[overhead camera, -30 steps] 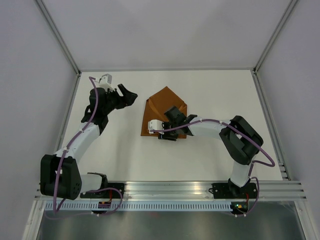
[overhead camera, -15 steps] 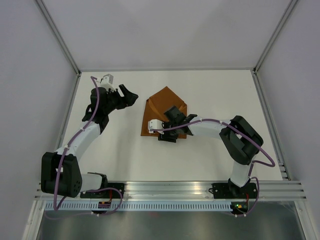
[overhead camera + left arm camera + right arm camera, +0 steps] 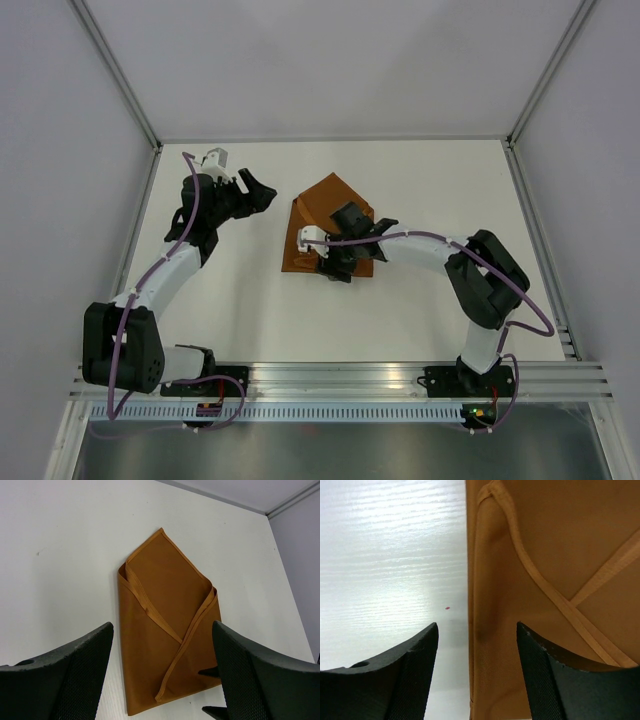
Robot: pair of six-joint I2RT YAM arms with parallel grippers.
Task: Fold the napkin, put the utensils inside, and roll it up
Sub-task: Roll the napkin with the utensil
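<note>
Two arms are standing with their bases on the metal rail (image 3: 340,372) at the near edge of the white table (image 3: 230,300). The left arm (image 3: 160,280) is bending up along the left side, and the right arm (image 3: 480,290) is reaching in from the right toward the middle. The right gripper (image 3: 476,630) is hanging low over the near edge of the napkin (image 3: 325,205). Its two fingers (image 3: 405,680) are standing wide apart with nothing pinched between them, one over the bare table and the other over the cloth, so the napkin's near edge is running between them. Whether the fingertips are touching the cloth, I cannot tell. The napkin is lying flat around the middle of the table, rust-orange and slightly shiny, folded into a shape like an envelope. Its near edge is straight, its far end is coming to a point, and two flaps are lying over the body with their hemmed edges crossing near the middle. A little farther and to the left, the left gripper (image 3: 261,191) is hovering near the napkin's far left side, apart from it and pointing toward it. Its jaws are released wide and are holding nothing. Behind all this, the pale walls (image 3: 330,70) are closing the far side of the table.
</note>
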